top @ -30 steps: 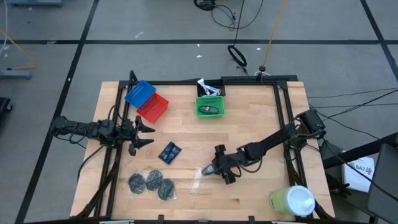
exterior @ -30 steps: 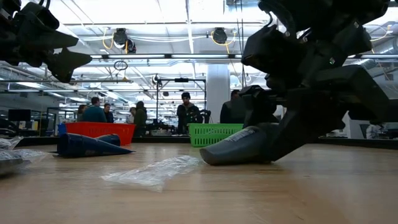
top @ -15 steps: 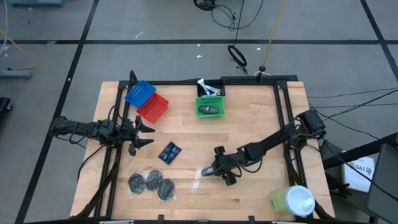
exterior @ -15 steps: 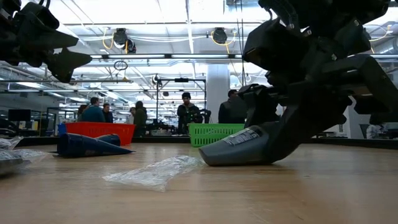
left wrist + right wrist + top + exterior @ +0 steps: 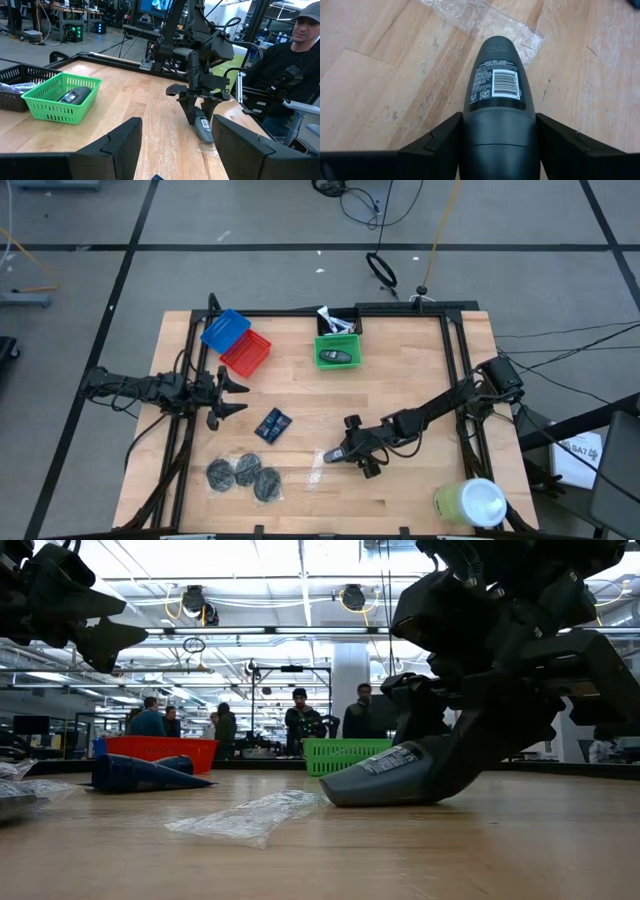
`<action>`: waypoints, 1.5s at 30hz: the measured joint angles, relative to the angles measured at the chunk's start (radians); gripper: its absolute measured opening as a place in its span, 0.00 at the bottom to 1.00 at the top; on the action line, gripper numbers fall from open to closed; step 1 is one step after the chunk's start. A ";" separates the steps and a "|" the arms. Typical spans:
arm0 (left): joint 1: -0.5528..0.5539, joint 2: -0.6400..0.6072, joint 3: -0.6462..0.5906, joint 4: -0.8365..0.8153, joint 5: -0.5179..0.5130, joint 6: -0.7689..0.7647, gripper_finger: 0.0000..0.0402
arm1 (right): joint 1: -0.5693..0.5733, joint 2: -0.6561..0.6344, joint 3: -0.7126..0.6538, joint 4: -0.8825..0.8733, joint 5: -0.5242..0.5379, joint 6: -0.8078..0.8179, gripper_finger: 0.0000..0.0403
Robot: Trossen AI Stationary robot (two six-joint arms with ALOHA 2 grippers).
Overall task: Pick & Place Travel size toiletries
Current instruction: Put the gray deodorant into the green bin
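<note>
Your right gripper (image 5: 343, 453) sits low near the middle of the wooden table (image 5: 400, 380), its two fingers closed against the sides of a dark grey oval piece (image 5: 497, 95). The piece lies tilted, its rounded nose resting on the wood and its back end raised between the fingers, so the grip looks made but the lift not yet begun. Its barcode label faces up toward the wrist camera, which suggests it was taken from above along its length, the sensible way to hold a smooth tapered shape. A clear plastic wrapper scrap (image 5: 250, 817) lies just beyond its nose, touching or nearly so, and could drag along when the piece rises. The right arm stretches in from the table's right edge, angled down and inward, wrist close to the surface. Your left gripper (image 5: 236, 395) waits at the table's left side, raised off the wood with its fingers spread wide and nothing between them, well apart from the work. A green basket (image 5: 337, 351) at the far edge already holds a second dark oval piece, so this one likely belongs there too. Red and blue baskets (image 5: 234, 340) sit far left; dark blue flat packets (image 5: 272, 424) and three dark grey round discs (image 5: 241, 475) remain loose on the near left.
</note>
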 joint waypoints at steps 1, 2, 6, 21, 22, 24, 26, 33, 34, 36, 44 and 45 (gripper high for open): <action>0.000 0.000 0.000 0.000 0.000 0.000 0.59 | 0.000 0.000 0.000 0.000 0.000 -0.001 0.51; 0.000 0.000 0.000 0.000 0.000 0.000 0.59 | 0.000 0.000 0.000 0.000 0.000 -0.002 0.51; 0.000 0.000 0.000 0.000 0.000 0.000 0.59 | 0.000 -0.007 -0.001 -0.008 0.000 -0.002 0.53; 0.000 0.000 0.000 0.000 0.000 0.000 0.59 | -0.002 -0.085 -0.001 -0.099 0.006 -0.021 0.52; 0.000 0.000 0.000 0.000 0.000 0.000 0.59 | -0.002 -0.093 -0.002 -0.106 0.006 -0.018 0.52; 0.000 0.000 0.000 0.000 0.000 0.000 0.59 | -0.002 -0.110 -0.002 -0.112 0.007 -0.008 0.52; 0.000 0.000 0.000 0.000 0.000 0.000 0.59 | -0.002 -0.130 -0.002 -0.128 0.008 0.003 0.52; 0.000 0.000 0.000 0.000 0.000 0.000 0.59 | -0.002 -0.163 -0.001 -0.133 0.008 0.005 0.51; 0.000 0.000 0.000 0.000 0.000 0.000 0.59 | -0.002 -0.169 -0.001 -0.139 0.008 0.005 0.51; 0.000 0.000 0.000 0.000 0.000 0.000 0.59 | -0.002 -0.174 -0.001 -0.136 0.008 0.005 0.51; 0.000 0.000 0.000 0.000 0.000 0.000 0.59 | -0.002 -0.174 -0.001 -0.137 0.008 0.004 0.51; 0.000 0.000 0.000 0.000 0.000 0.000 0.59 | -0.002 -0.174 -0.001 -0.138 0.009 0.004 0.51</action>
